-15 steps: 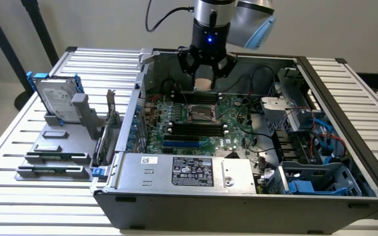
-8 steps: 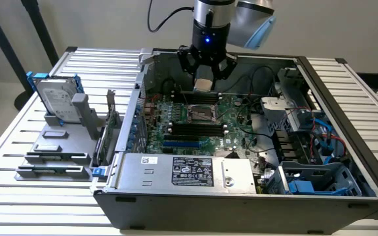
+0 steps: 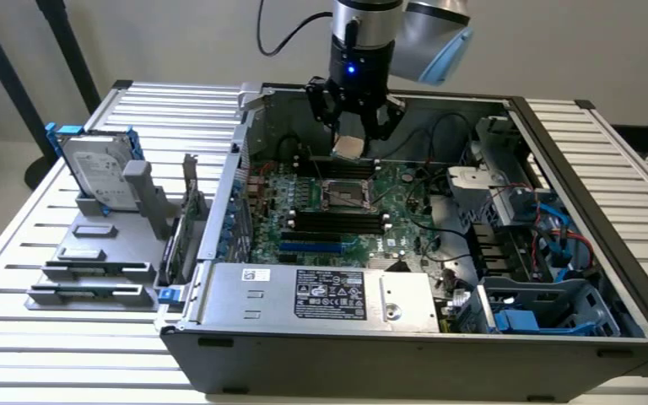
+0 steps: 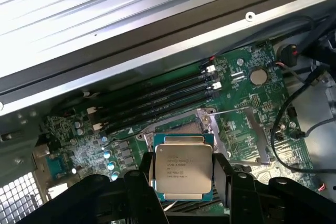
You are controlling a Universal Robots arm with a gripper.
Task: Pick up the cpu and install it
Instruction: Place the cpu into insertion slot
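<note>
Midway through the job, the exterior view shows the arm's tool (image 3: 351, 135) poised inside the open computer case (image 3: 414, 359) on the slatted table (image 3: 20, 337), its jaws clamped on the cpu (image 3: 349, 147), which hangs tilted in the air above the motherboard (image 3: 403, 215). The pick-up looks done. The install does not: the chip sits clear of the cpu socket (image 3: 347, 196), toward the far wall of the case, and the socket appears vacant. From this angle it is hard to judge how high the chip hangs over the board, or whether the socket's latch stands open. A hard drive (image 3: 97, 173) in its blue bracket stands on a rack well apart at the exterior view's left, and the power supply (image 3: 324, 295) lies along the near wall. From the wrist view, the cpu (image 4: 182, 167) faces the camera with its silver lid and printed lettering, pinched by its edges between the tool's dark fingers (image 4: 227, 179). Beyond it lies the socket (image 4: 181, 128), with a metal retention frame (image 4: 247, 132) beside it and the memory slots (image 4: 157, 98) past that. The chip covers part of the socket, so its contacts cannot be checked; the chip's underside is hidden, its lettering is too fine to read, and the fingers run off the picture's edge.
</note>
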